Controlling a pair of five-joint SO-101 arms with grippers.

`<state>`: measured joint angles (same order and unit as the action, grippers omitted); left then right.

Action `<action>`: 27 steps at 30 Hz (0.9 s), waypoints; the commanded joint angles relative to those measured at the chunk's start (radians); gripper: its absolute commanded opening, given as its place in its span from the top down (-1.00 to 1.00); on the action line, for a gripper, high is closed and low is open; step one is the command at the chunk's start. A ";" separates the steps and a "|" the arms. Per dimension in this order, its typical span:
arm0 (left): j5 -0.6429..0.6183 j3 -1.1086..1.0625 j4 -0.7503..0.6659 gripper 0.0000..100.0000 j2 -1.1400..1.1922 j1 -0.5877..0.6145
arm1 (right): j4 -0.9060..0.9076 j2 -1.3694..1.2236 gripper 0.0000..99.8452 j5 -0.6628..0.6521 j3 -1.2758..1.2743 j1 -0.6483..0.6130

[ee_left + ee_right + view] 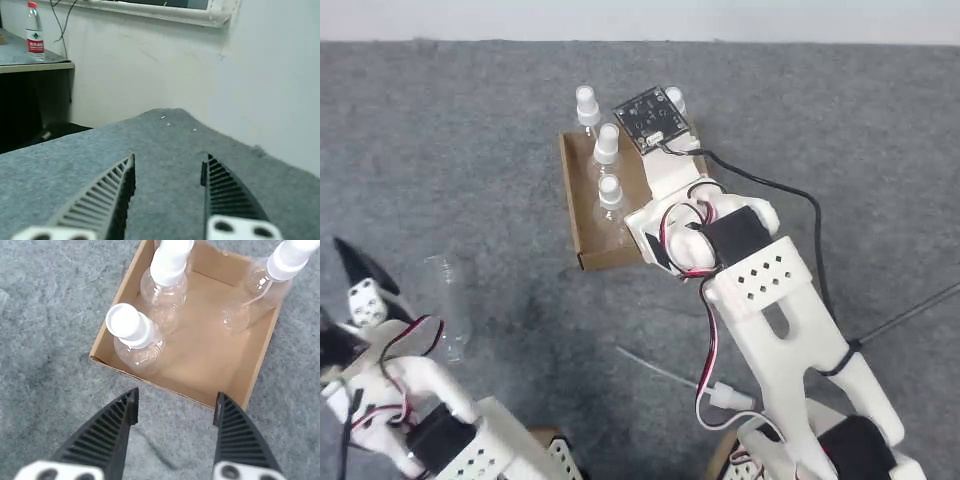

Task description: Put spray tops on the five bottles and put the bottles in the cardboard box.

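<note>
The cardboard box (578,215) (260,365) sits at the middle back of the table. Several clear bottles with white spray tops stand in it, such as one (610,192) (132,337) near the front wall and another (167,275) behind it. My right gripper (175,407) hangs open above the box's near wall, holding nothing. One clear bottle without a top (448,305) lies on its side on the carpet to the left. A loose white spray top (725,396) with its thin tube lies near the right arm's base. My left gripper (338,295) (170,162) is open and empty at the front left, pointing off the table.
Grey carpet (470,150) covers the table. A black cable (800,200) runs along the right arm. The left wrist view faces a white wall (150,65), with a desk and a water bottle (33,27) in the room behind.
</note>
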<state>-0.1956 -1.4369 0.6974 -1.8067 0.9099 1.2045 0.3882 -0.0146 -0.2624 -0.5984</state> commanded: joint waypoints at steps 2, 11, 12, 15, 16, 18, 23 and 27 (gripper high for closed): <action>0.164 -0.021 0.106 0.54 -0.020 0.031 | -0.019 0.056 0.62 -0.015 0.015 -0.008; 0.388 -0.031 0.284 0.45 -0.020 0.009 | -0.019 0.056 0.62 -0.015 0.014 -0.008; 0.419 -0.031 0.311 0.45 -0.020 -0.006 | -0.018 0.056 0.62 -0.015 0.014 -0.007; 0.477 -0.028 0.385 0.45 -0.020 -0.041 | -0.018 0.056 0.62 -0.015 0.014 -0.007; 0.486 -0.028 0.400 0.45 -0.020 -0.046 | -0.018 0.056 0.62 -0.015 0.014 -0.007; 0.505 -0.028 0.419 0.43 -0.018 -0.046 | -0.018 0.056 0.62 -0.015 0.014 -0.007; 0.519 -0.028 0.450 0.36 -0.018 -0.046 | -0.018 0.053 0.62 -0.015 0.014 -0.007; 0.548 -0.015 0.499 0.36 -0.018 -0.046 | -0.018 0.053 0.62 -0.015 0.014 -0.007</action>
<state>0.3291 -1.4768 1.1546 -1.8067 0.8669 1.2045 0.3882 -0.0146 -0.2624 -0.5984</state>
